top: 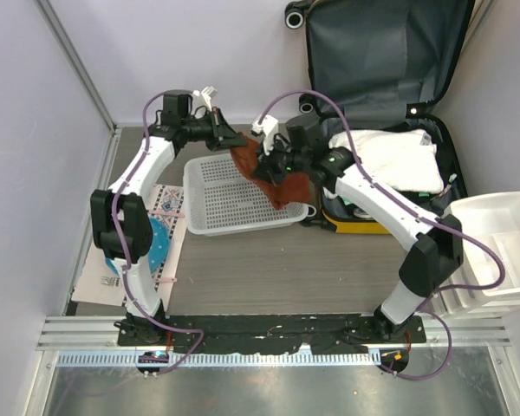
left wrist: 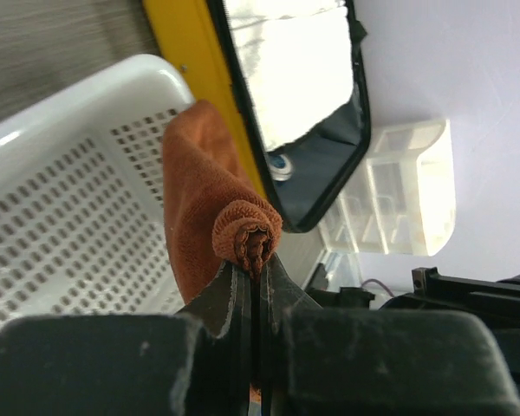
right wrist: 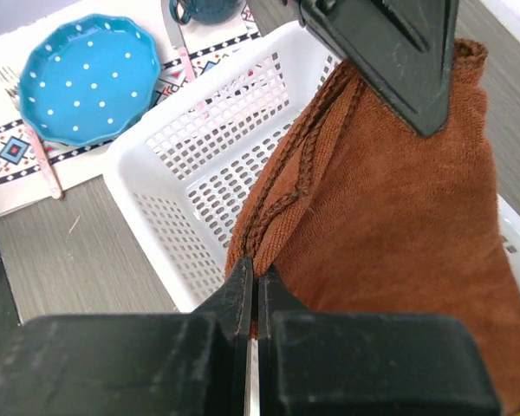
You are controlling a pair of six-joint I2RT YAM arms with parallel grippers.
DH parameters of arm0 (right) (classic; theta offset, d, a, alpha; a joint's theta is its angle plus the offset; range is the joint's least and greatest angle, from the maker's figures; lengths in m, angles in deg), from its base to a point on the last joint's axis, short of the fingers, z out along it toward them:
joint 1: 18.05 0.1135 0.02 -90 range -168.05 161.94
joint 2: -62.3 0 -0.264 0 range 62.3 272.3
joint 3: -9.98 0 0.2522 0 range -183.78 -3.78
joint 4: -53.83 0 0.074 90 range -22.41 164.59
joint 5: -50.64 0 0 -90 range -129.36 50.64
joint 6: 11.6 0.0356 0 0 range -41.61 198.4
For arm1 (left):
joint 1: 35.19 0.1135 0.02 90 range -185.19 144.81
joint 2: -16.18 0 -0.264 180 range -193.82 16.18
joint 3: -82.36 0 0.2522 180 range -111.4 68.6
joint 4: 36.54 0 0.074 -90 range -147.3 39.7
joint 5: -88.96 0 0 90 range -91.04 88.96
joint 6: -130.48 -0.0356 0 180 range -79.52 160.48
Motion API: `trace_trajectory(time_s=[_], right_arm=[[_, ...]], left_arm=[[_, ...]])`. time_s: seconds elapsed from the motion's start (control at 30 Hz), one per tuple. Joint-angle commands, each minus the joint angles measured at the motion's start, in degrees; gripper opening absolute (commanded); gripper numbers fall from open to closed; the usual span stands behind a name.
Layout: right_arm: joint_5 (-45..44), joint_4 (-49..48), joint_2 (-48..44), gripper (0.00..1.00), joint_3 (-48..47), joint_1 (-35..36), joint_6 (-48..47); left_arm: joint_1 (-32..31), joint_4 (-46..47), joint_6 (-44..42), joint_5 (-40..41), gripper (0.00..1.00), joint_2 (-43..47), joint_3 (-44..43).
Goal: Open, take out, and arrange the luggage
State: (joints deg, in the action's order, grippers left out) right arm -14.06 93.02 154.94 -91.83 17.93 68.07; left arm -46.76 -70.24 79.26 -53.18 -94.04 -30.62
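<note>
- Left pincer (left wrist: pixel 253 260) of mine was pressed together on a rolled corner of the brown towel (left wrist: pixel 199 195), the roll bunched right at my fingertips.
- My right pincer (right wrist: pixel 256 282) was likewise pinched tight, on the towel's stitched hem, so the cloth hung spread between my two hands.
- The towel hung over the far right part of the white basket (top: pixel 210 204); whether it touched the rim I could not tell.
- The luggage (top: pixel 377 52) stood open at the far right of the table. Its lid leaned up towards the back wall and its yellow lower half lay flat just beside the basket's right end. A white bundle (top: pixel 390 160) lay inside.
- The gap between basket and luggage was narrow, and my right arm crossed above it.
- White bins (top: pixel 494 234) sat at the right edge, near the luggage's near corner.
- A blue plate (right wrist: pixel 87 78) lay on a patterned mat (top: pixel 113 269) to the left, near the basket's left rim, with my left arm arching above.
- Grey tabletop (top: pixel 277 269) showed in front of the basket, between my two bases, and gave the widest room; walls closed the left and back sides.
</note>
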Motion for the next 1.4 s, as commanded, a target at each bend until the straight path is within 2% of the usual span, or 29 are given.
trace_trajectory(time_s=[0.0, 0.17, 0.37, 0.43, 0.5, 0.57, 0.77, 0.8, 0.87, 0.9, 0.97, 1.0, 1.03, 1.13, 1.2, 1.37], right_arm=[[-2.1, 2.26, 4.82, 0.01, -3.09, 2.86, -0.57], [-3.67, -0.9, 12.73, 0.01, -5.37, 3.47, 1.18], [-2.36, -0.12, 20.02, 0.0, -8.63, 3.83, 0.58], [-2.53, 0.49, 21.17, 0.01, -9.07, 3.83, -0.3], [-2.36, 1.2, 22.58, 0.01, -9.42, 3.91, -1.36], [-1.49, 1.29, 23.46, 0.0, -10.03, 4.0, -2.15], [2.12, 1.02, 25.04, 0.01, -12.75, 5.84, -2.06], [2.64, 1.37, 25.22, 0.06, -13.11, 6.28, -2.94], [5.37, 4.52, 25.66, 0.33, -14.94, 6.9, -4.61], [5.72, 5.67, 25.66, 0.5, -15.74, 6.9, -4.96], [7.21, 9.61, 24.52, 0.61, -17.06, 5.42, -6.1], [7.92, 10.42, 23.56, 0.78, -16.81, 4.54, -6.63], [8.79, 10.95, 22.42, 0.79, -16.28, 3.49, -7.16], [8.02, 14.37, 19.42, 0.79, -14.43, -0.38, -11.0], [5.3, 18.06, 19.51, 0.74, -14.34, -2.4, -13.83], [-1.38, 24.57, 24.77, 0.64, -17.93, -3.12, -22.27]], left_arm=[[3.92, 1.06, -7.4, 4.41, 0.0, 0.88, 0.69], [4.54, -1.75, -13.98, 6.08, 0.0, -2.1, 1.57], [6.47, -3.95, -18.91, 7.75, 0.0, -4.39, 4.03], [6.56, -6.67, -22.6, 9.42, 0.05, -4.92, 4.21], [6.91, -8.0, -25.06, 9.95, 0.15, -5.36, 4.82], [7.44, -8.71, -27.18, 11.27, 0.17, -4.93, 5.26], [8.93, -7.12, -27.01, 12.76, 0.12, -1.94, 7.11], [9.02, -7.39, -27.09, 12.68, 0.2, -1.76, 6.85], [9.55, -7.65, -27.18, 11.54, 0.41, -0.62, 6.93], [9.9, -7.48, -27.01, 11.8, 0.68, -0.01, 7.11], [11.3, -5.29, -25.52, 12.59, 0.85, 2.54, 7.81], [11.4, -4.15, -25.08, 12.07, 0.99, 3.68, 8.86], [13.92, -1.53, -24.99, 11.54, 1.0, 5.78, 9.56], [14.74, -0.53, -29.45, 7.95, 1.0, 9.56, 10.89], [14.56, -1.93, -36.81, 3.54, 1.0, 11.15, 11.67], [14.47, -3.34, -44.58, -1.64, 1.0, 14.32, 15.19]])
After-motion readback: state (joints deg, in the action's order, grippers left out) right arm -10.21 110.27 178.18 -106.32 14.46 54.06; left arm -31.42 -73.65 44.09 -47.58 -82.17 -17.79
